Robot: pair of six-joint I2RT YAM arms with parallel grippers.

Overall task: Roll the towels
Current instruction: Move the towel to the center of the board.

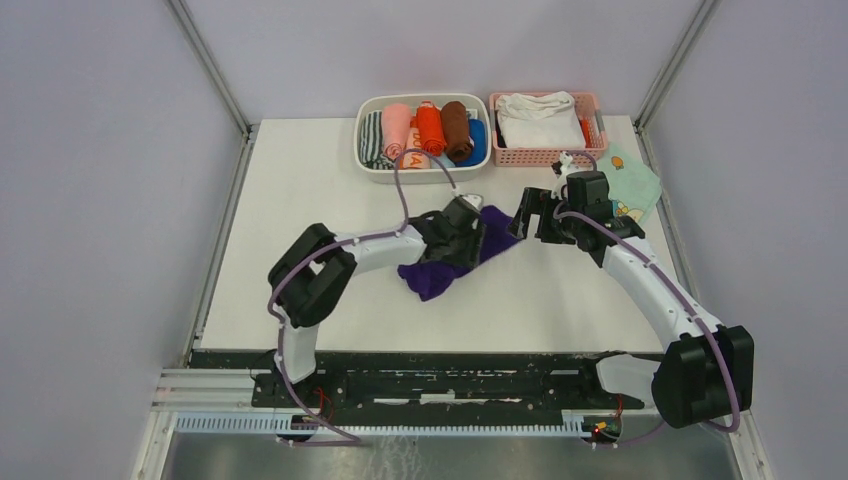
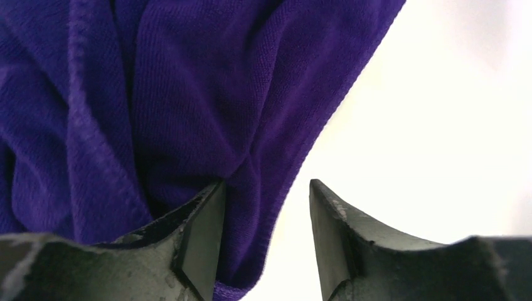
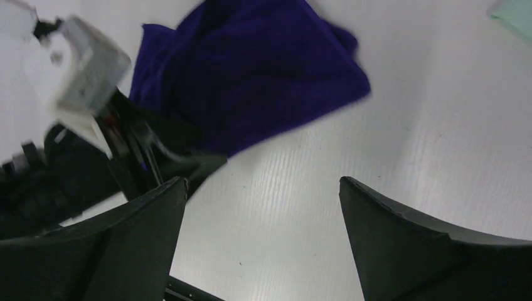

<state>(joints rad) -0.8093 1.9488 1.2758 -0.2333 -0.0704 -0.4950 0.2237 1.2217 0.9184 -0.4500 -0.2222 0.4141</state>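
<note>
- Top external view shows the purple towel [image 1: 432, 278] bunched in a heap near the middle of the tabletop [image 1: 300, 220], slightly toward the near edge. One end points at the far right corner.
- Nothing about it is rolled yet. The pink towel [image 1: 397, 128] looks already rolled and sits in the white basket [image 1: 361, 135] at the far edge.
- My left gripper [image 2: 266, 187] is partly spread over the middle of the heap. The left wrist view shows the hem lying in the gap against one finger [image 2: 204, 238], with bare tabletop showing between the cloth and the other finger. I am not pinching it.
- My right gripper [image 3: 263, 182] is spread wide and holds nothing. It hangs just beside the towel's right-hand end, close to my left gripper.
- I judge the step in hand to be getting hold of the towel so I can lay it flat.
- To do that well, I should slide the left gripper further over the hem before closing, so I catch one layer and not a thick fold.
- The right gripper should take the loose corner in front of it.
- Then I should draw the two ends apart, low over the tabletop, keeping the grippers clear of each other.
</note>
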